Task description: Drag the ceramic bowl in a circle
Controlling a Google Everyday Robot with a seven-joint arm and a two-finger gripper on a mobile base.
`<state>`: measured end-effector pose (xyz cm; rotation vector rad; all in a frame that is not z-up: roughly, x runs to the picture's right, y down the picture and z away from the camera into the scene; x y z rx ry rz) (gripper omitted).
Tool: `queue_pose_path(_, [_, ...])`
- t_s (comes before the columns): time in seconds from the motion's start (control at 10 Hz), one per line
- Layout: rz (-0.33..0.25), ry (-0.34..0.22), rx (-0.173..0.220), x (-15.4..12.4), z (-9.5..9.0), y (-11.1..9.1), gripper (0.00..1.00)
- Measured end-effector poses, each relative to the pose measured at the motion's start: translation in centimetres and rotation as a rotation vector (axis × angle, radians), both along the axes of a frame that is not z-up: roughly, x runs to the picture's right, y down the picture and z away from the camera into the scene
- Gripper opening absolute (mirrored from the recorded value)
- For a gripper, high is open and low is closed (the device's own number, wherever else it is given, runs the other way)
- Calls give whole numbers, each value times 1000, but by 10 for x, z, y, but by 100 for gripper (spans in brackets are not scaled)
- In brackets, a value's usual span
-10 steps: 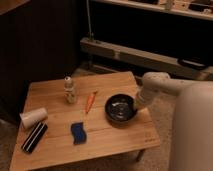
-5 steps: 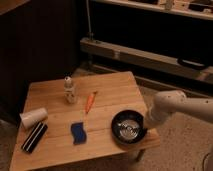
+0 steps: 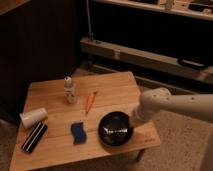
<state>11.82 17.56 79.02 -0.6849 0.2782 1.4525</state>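
The ceramic bowl (image 3: 116, 130) is round, shallow and glossy black with a shiny inner bottom. It sits on the wooden table (image 3: 50, 92) near the front right edge. My gripper (image 3: 135, 120) comes in from the right on a white arm (image 3: 172, 102) and meets the bowl's right rim. The arm's end hides the fingers.
On the table stand a small bottle (image 3: 70, 90), an orange carrot-like item (image 3: 90, 101), a blue sponge (image 3: 78, 132), a white paper cup (image 3: 33, 118) lying on its side and a black bar (image 3: 34, 137). The table's right edge is close to the bowl. A dark shelf unit (image 3: 150, 55) stands behind.
The bowl has slid from the right middle of the table toward the front edge, then leftward along it. My arm followed it to the front and left.
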Motion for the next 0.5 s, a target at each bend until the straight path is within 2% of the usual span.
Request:
queue_pose_path(0.1, [-28, -43, 9, -29, 11, -15, 19])
queue_pose_path(0.3, [-61, -99, 19, -67, 32, -38, 19])
queue_pose_path(0.5, [-75, -129, 25, -88, 55, -59, 19])
